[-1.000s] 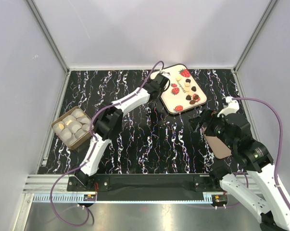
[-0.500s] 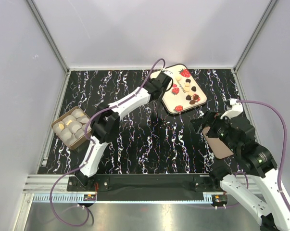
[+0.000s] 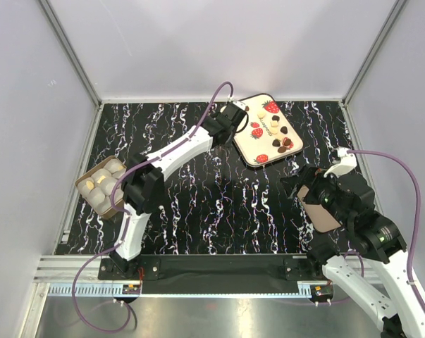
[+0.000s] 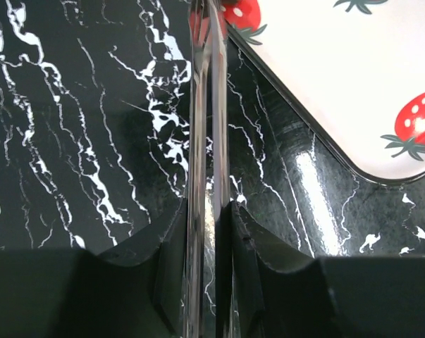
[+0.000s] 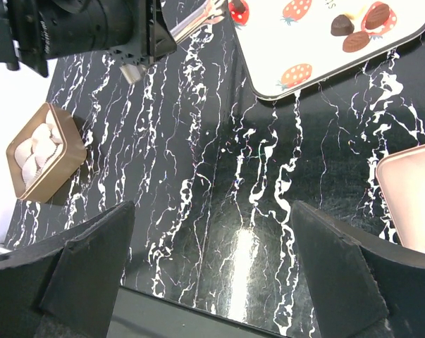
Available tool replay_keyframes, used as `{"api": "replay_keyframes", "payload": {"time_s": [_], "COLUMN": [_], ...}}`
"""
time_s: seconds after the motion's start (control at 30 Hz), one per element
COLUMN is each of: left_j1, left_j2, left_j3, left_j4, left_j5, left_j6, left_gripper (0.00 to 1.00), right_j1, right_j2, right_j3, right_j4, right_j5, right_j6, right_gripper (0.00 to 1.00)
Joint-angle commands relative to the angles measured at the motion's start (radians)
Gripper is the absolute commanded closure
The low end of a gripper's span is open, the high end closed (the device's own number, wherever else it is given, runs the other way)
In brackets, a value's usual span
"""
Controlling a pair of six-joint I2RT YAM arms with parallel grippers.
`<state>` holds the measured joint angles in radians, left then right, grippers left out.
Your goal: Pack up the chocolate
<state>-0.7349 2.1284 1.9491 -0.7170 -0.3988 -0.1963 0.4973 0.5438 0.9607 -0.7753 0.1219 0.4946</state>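
Several chocolate pieces, dark brown [image 3: 287, 141] and creamy white [image 3: 275, 121], lie on a white tray [image 3: 249, 146] printed with strawberries at the back. In the right wrist view, dark pieces [image 5: 356, 41] sit on the tray [image 5: 325, 67]. My left gripper [image 3: 233, 120] is shut on metal tweezers [image 4: 206, 105], at the tray's left edge [image 4: 318, 134]. The tweezer tips reach the edge, and no piece shows between them. A brown box [image 3: 103, 184] with white paper cups stands at the left, also in the right wrist view [image 5: 43, 151]. My right gripper [image 5: 212, 208] is open and empty above the table.
A flat brown lid [image 3: 319, 210] lies under my right arm, also in the right wrist view [image 5: 409, 197]. The black marbled tabletop [image 3: 219, 204] is ringed by grey walls. My left arm [image 3: 173, 151] stretches diagonally from the box side to the tray.
My left gripper has shifted a little left along the tray's edge and its elbow has swung left. My right arm has drawn back slightly toward the near right.
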Motion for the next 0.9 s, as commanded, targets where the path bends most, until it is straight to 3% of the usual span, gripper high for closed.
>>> {"api": "replay_keyframes", "payload": {"time_s": [0.0, 0.33, 0.87], "left_j1": [0.003, 0.000, -0.026], "left_j2": [-0.078, -0.041, 0.068], "left_j3": [0.004, 0.059, 0.154], "left_j4": [0.007, 0.022, 0.056], "left_j5": [-0.046, 0.005, -0.066], "left_j6": [-0.012, 0.006, 0.093], "left_gripper": [0.67, 0.63, 0.54], "right_j1": [0.007, 0.007, 0.007], "right_j2": [-0.005, -0.012, -0.001], "right_j3": [-0.010, -0.011, -0.017], "right_j4": [0.033, 0.025, 0.033], "right_j5": [0.007, 0.030, 0.032], "right_j6": [0.004, -0.010, -0.004], "right_gripper": [0.00, 0.00, 0.00]}}
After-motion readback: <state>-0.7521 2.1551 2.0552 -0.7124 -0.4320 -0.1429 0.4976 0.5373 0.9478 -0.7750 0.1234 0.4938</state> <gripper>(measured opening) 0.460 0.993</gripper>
